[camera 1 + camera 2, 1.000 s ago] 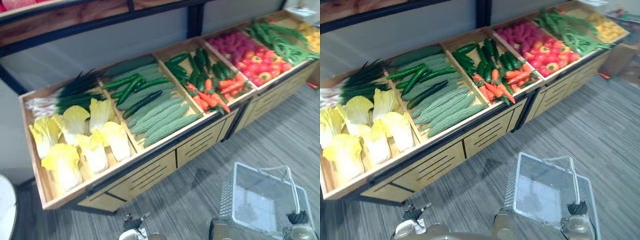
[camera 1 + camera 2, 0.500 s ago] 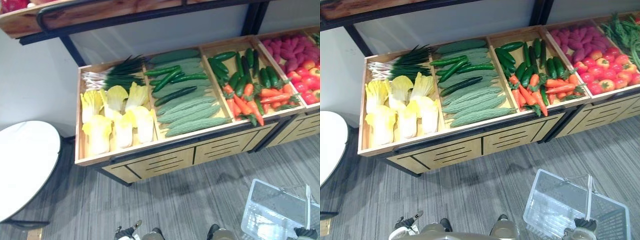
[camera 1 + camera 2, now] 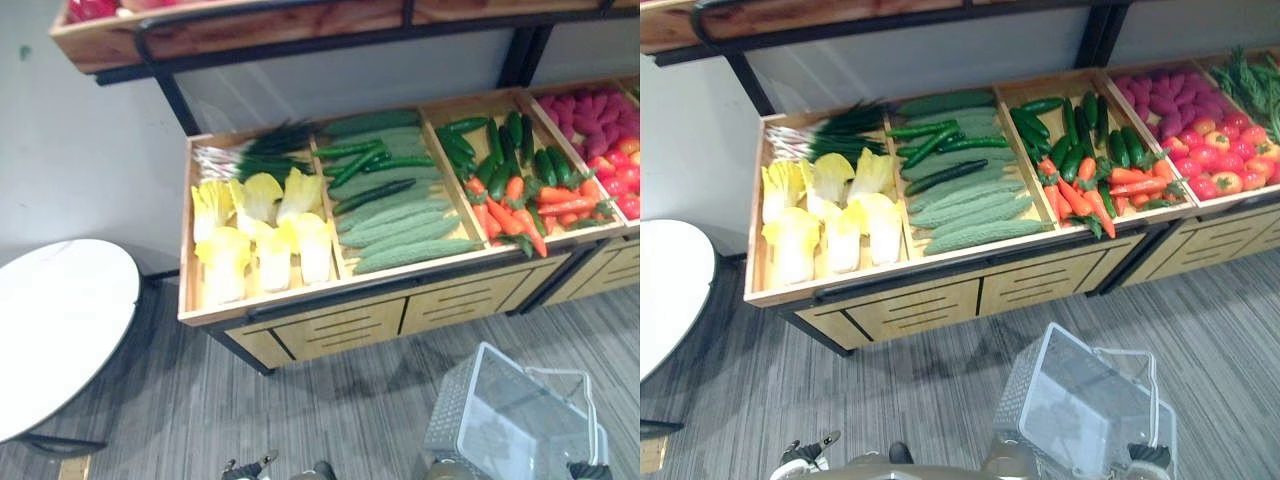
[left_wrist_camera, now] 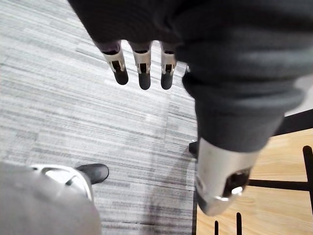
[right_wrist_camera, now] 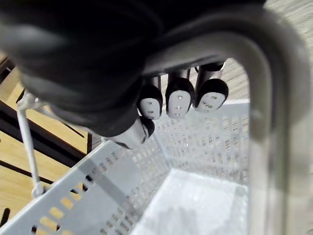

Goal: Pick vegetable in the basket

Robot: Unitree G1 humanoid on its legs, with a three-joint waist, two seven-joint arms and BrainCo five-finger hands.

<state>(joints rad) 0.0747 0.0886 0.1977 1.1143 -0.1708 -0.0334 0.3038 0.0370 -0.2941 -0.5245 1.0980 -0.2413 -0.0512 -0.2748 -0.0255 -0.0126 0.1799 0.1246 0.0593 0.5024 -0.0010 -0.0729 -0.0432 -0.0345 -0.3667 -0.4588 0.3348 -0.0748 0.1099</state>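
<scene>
Pale plastic mesh forms the basket [image 3: 1080,405], which hangs tilted just above the floor [image 3: 760,390] in front of the wooden stand [image 3: 920,308]. The right hand [image 5: 178,100] carries it: in the right wrist view its fingers are curled round the grey handle [image 5: 264,103], with the perforated walls below them. The vegetables all lie in the stand's compartments, well apart from the basket. In the leftmost compartment yellow cabbages [image 3: 830,220] sit in front of scallions [image 3: 825,132]. The next one holds dark cucumbers [image 3: 940,140] at the back and pale, bumpy gourds [image 3: 975,212] in front. The third has dark green vegetables [image 3: 1085,120] behind orange carrots [image 3: 1090,192]. The one beyond holds purple roots [image 3: 1165,92] behind red fruits [image 3: 1225,165]. The left hand [image 4: 143,63] hangs over the grey striped floor, fingers straight and relaxed, holding nothing. A round white surface [image 3: 60,320] stands to the left of the stand, and a wooden shelf [image 3: 300,22] runs above it.
</scene>
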